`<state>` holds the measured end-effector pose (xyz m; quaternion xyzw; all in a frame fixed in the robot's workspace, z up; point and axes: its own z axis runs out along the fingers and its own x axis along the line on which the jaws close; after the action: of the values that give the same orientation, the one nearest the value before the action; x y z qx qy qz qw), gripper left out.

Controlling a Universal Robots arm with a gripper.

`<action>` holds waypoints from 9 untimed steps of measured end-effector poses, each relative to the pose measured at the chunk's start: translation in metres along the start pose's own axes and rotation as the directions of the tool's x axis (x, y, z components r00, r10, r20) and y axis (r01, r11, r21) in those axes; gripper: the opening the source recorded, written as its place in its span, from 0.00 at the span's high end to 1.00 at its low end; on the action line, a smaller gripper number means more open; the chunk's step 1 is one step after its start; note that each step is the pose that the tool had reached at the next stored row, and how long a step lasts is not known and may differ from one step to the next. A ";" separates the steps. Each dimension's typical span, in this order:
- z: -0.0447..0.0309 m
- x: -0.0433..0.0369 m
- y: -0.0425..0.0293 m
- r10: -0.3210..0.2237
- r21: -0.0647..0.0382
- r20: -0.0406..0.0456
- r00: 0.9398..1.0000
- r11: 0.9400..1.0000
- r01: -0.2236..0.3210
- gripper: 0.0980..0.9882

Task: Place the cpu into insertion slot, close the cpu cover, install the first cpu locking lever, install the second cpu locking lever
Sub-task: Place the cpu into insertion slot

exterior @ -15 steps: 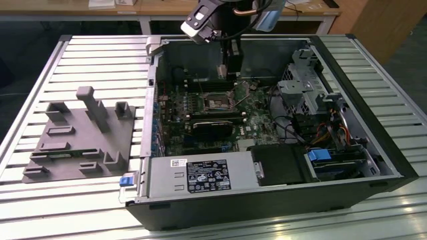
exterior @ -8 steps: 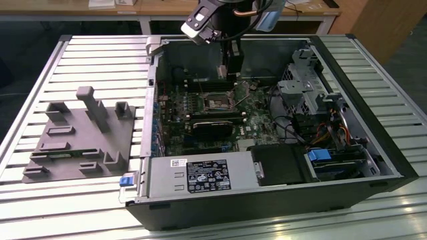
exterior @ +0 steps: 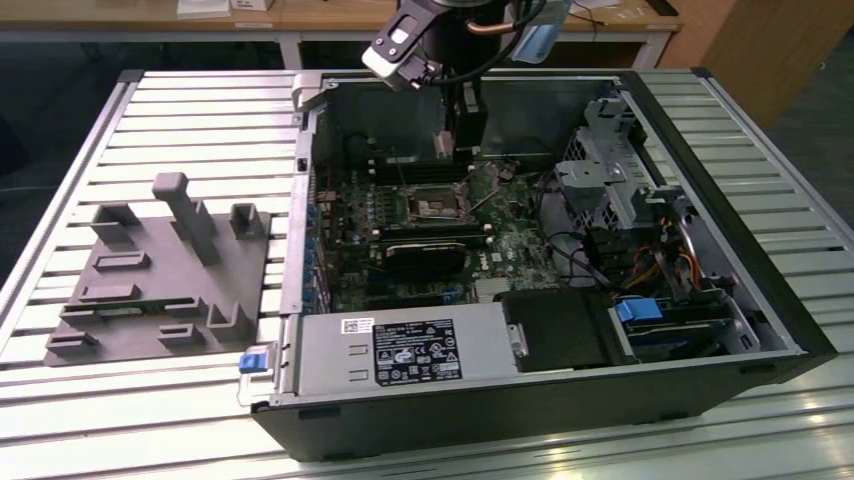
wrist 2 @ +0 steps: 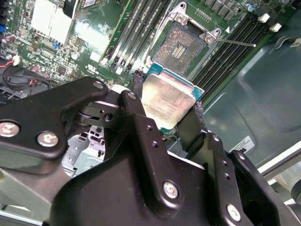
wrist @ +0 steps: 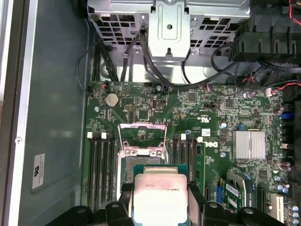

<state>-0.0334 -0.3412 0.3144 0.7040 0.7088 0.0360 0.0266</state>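
- Slatted metal bench [exterior: 174, 120] carrying an open computer case [exterior: 534, 415].
- Pincer [wrist 2: 167, 101] clamps the cpu [wrist: 160, 195] by its edges, near the insertion slot [wrist 2: 181, 47] and not seated.
- It looks light, stiff and fragile, so the edge grip suits it.

An open black computer case [exterior: 534, 415] lies on a slatted table [exterior: 200, 110]. Beside it, on the exterior view's left, sits a grey fixture [exterior: 160, 270]; inside it, a power supply [exterior: 400, 350].

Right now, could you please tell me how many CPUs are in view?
1. The cpu is clamped in the gripper, above the board and beside the empty slot. The gripper covers part of the board, so another may be hidden.
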 end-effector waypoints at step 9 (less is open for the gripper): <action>0.0018 0.0000 -0.0002 0.000 0.000 0.000 1.000 1.000 0.000 0.50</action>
<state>-0.0334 -0.3412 0.3126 0.7040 0.7088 0.0359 0.0266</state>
